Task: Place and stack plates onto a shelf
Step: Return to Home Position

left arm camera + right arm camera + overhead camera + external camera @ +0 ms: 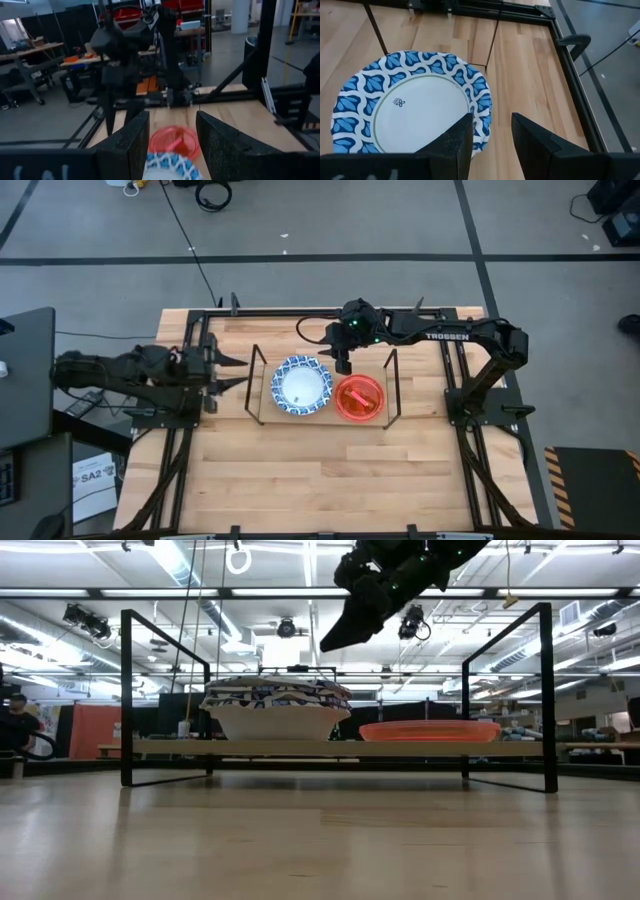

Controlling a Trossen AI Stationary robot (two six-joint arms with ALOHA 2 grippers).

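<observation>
The shelf (268, 412), a low wood board with black wire frames at its ends, stands mid-table. On its left half rests a stack of white plates with blue patterned rims (302, 386) (277, 705) (412, 110). A red-pink plate (359, 396) (430, 730) (174, 141) lies flat on its right half. My right gripper (343, 365) (340, 638) (491, 135) hangs open and empty above the shelf's far edge, between the two piles. My left gripper (238, 372) (172, 145) is drawing back open from the shelf's left end, pointing at it.
Black wire loops (128, 690) (545, 690) rise at both short ends of the shelf. A black rail frame (200, 320) borders the table. Bare wood (330, 480) lies between the shelf and the near edge. A person (15, 730) stands far off in the room.
</observation>
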